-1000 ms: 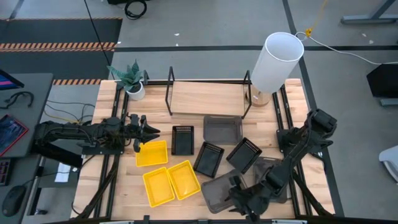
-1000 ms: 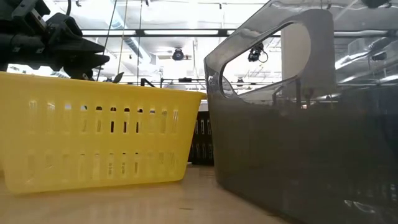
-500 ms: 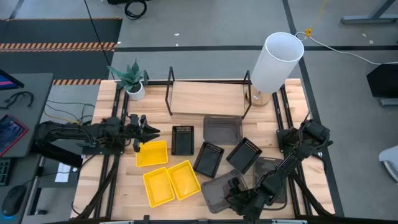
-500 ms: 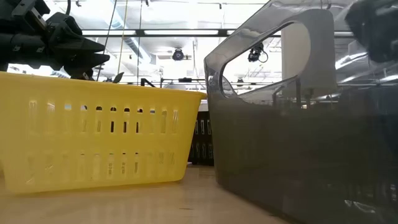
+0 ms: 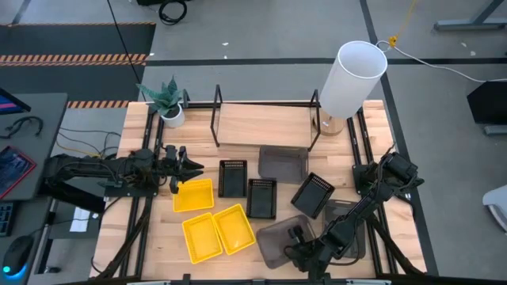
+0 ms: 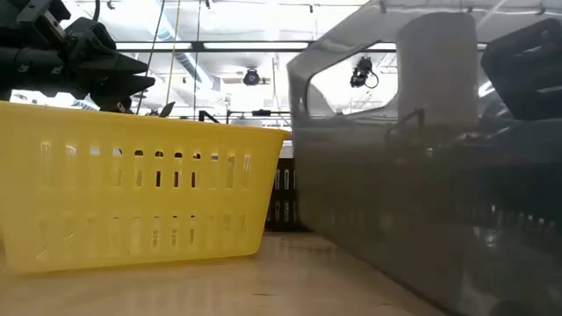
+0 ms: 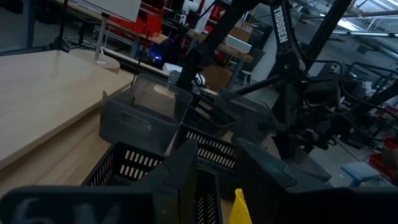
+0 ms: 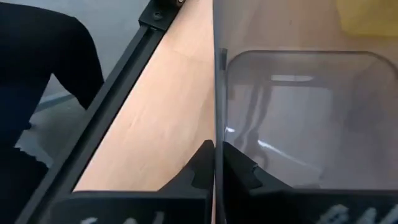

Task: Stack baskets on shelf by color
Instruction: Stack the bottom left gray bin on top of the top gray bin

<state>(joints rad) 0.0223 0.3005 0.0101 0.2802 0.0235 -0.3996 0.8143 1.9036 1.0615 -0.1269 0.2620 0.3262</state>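
Observation:
The shelf (image 5: 265,127), a light board between black wire uprights, stands at the table's far side. Three yellow baskets (image 5: 212,222) lie left of centre, and three black slotted baskets (image 5: 261,198) lie in the middle. One smoky grey basket (image 5: 283,164) sits before the shelf, and a second (image 5: 348,215) lies under my right arm. My right gripper (image 5: 298,242) is shut on a third smoky basket (image 5: 277,237) at the near edge. My left gripper (image 5: 188,168) hovers open over the far rim of a yellow basket (image 5: 194,195). My right gripper pinches the smoky basket's thin side wall at its top rim (image 8: 215,127), one finger inside the basket and one outside. The fingers slant down from the table's right side. In the low view the basket (image 6: 421,193) looks tilted; whether its base is off the table I cannot tell.
A tall white cylinder lamp (image 5: 352,79) stands at the shelf's right end and a potted plant (image 5: 168,101) at its left end. Black rails (image 5: 139,214) run along both sides of the table. Bare wood shows at the near left corner.
My right gripper has shut on the near smoky basket's wall. That basket has shifted only slightly. The middle black basket has turned square to the table's edges.

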